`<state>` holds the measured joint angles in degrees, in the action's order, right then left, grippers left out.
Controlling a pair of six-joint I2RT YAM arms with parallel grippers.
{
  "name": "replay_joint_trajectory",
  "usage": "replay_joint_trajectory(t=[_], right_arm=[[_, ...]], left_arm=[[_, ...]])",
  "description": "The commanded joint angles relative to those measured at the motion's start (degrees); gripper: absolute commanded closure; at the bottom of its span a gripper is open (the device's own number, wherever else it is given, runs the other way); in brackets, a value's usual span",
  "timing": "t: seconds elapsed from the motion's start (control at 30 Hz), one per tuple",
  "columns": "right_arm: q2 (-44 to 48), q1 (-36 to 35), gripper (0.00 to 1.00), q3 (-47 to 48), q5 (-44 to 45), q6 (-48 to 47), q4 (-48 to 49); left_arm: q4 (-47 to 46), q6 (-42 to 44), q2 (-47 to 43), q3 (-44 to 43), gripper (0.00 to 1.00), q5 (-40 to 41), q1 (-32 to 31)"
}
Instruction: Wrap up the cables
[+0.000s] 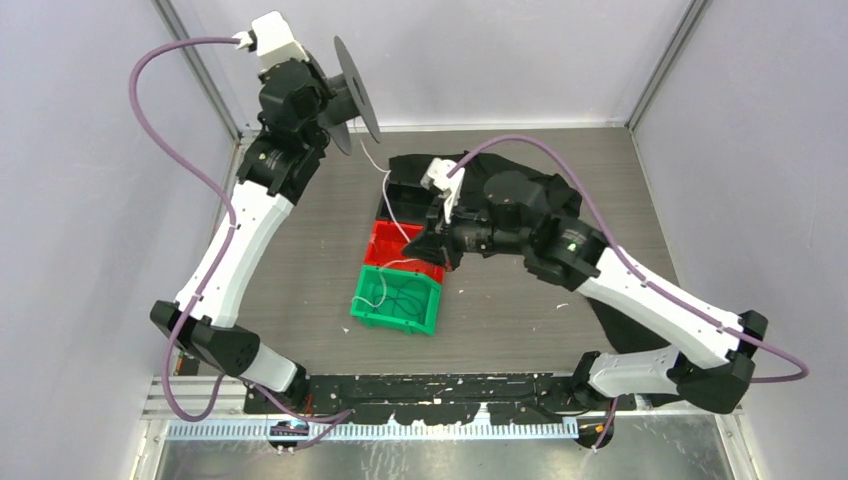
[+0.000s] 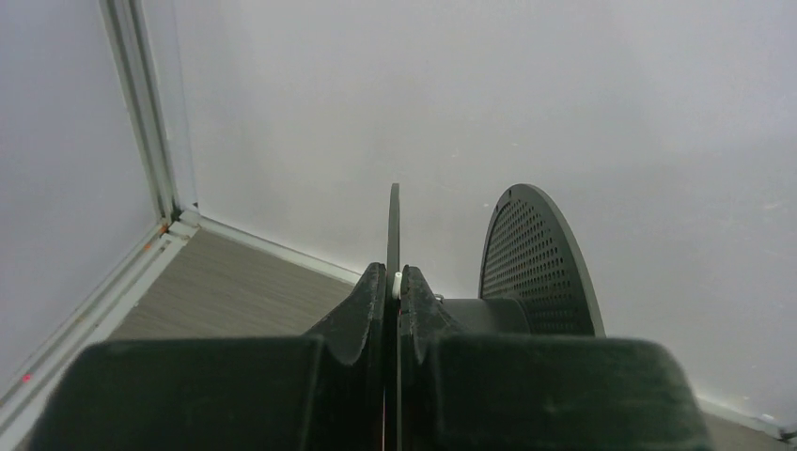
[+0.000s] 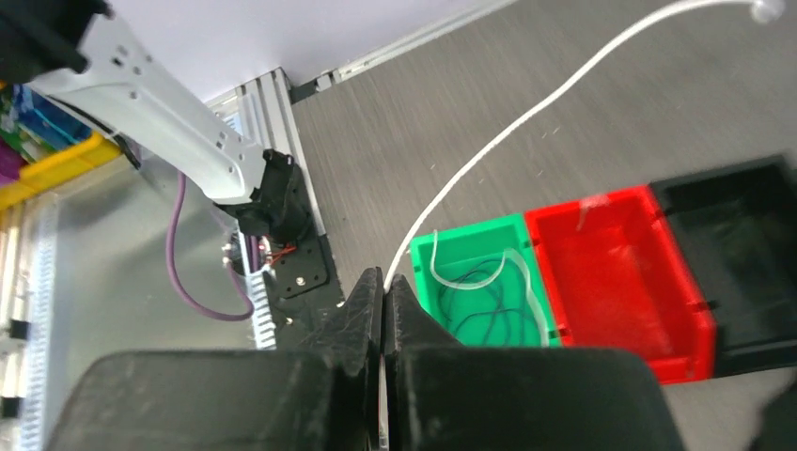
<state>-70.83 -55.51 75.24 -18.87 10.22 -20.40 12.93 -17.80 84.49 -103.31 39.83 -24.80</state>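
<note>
Three bins sit in a touching row on the grey table (image 1: 300, 250): a green bin (image 1: 390, 318) nearest, a red bin (image 1: 385, 240) in the middle and a black bin (image 1: 405, 200) farthest. Thin dark loops (image 1: 400, 298) lie inside the green one. A black cloth (image 1: 530, 165) is spread behind and to the right of the black bin. A black reel (image 1: 357, 88) with perforated discs stands raised near the far left corner, against pale walls. A yellow tray (image 3: 47, 169) shows beyond the table's edge.

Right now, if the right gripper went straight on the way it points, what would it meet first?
Probably the left arm or the left wall; the right gripper, shut on the white cable, aims there. Depth is unclear.
</note>
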Motion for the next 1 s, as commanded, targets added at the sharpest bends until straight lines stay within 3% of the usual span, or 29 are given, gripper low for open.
replay_joint_trajectory(t=[0.0,0.1,0.3,0.53,0.7,0.97], right_arm=[[3.4,-0.1,1.00,10.7,-1.1,-13.0,-13.7],[4.0,-0.1,1.00,15.5,2.0,-19.1,-16.1],[4.3,-0.1,1.00,21.7,12.8,-27.0,-16.2],[3.7,1.2,1.00,22.1,18.1,-31.6,-13.0],[3.5,4.8,1.00,18.6,18.1,-31.5,-7.6],[1.8,18.8,1.00,13.6,11.2,-22.2,-2.7]], left_arm=[[-7.6,11.0,1.6,-5.2,0.99,0.9,-2.5],[-2.6,16.3,3.7,-7.6,0.99,-4.7,-3.5],[16.9,21.6,7.6,-15.5,0.99,-24.7,-3.4],[24.8,24.5,4.8,-11.2,0.99,-43.5,-3.8],[29.8,30.1,1.7,-5.5,1.00,-52.1,-4.2],[37.8,35.9,-4.3,-1.4,0.99,-63.3,-4.2]])
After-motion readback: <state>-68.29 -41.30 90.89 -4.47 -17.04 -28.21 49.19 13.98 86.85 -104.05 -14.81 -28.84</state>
